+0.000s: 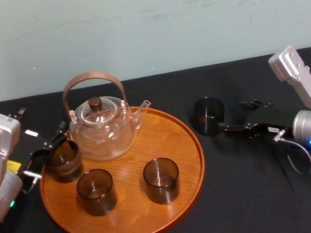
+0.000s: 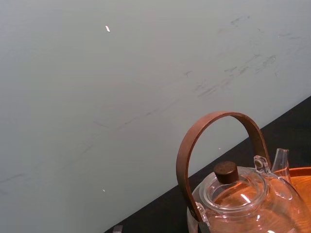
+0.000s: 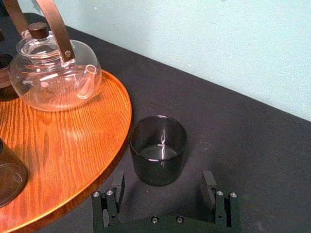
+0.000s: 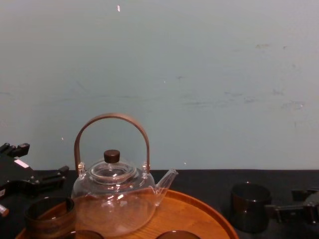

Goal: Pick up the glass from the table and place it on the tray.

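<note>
The glass (image 1: pixel 209 115), a short dark tumbler, stands upright on the black table just right of the round orange-brown tray (image 1: pixel 172 131). My right gripper (image 1: pixel 233 121) is low on the table and open, pointing at the glass from the right. In the right wrist view the glass (image 3: pixel 158 150) stands at the mouth of the right gripper (image 3: pixel 164 187), its base just between the fingertips (image 3: pixel 118 180), with a gap on each side. The tray (image 3: pixel 73 131) edge lies close beside the glass. From the chest view the glass (image 4: pixel 249 206) and right gripper (image 4: pixel 289 209) are at lower right.
On the tray stand a clear glass teapot (image 1: pixel 101 127) with a brown arched handle and three dark glasses (image 1: pixel 162 180). My left gripper (image 1: pixel 47 153) rests at the tray's left edge beside the left glass (image 1: pixel 64 160). A pale wall closes the back.
</note>
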{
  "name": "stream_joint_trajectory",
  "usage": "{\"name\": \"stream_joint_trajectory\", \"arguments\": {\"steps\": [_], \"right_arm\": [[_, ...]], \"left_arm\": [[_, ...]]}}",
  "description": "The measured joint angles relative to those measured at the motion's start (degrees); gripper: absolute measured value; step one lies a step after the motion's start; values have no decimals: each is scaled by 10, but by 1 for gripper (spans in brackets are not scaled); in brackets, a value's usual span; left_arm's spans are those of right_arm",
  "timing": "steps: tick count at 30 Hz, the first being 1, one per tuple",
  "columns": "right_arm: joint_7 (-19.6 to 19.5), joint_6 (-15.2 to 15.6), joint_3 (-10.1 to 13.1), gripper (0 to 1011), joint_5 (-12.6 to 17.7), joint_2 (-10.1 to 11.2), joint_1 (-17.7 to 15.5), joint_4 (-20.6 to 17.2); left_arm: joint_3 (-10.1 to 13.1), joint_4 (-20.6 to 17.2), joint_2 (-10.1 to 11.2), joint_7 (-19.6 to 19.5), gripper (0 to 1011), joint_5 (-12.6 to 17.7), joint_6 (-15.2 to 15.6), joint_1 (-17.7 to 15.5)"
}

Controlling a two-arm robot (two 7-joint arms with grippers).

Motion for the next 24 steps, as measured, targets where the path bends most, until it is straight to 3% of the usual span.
{"name": "stream_joint_trajectory", "arguments": {"steps": [24], "right_arm": [[16,-9,-20,1002,-42,-52,59,81]], "left_arm": [[0,0,0,0,1001,0,0,0]]}}
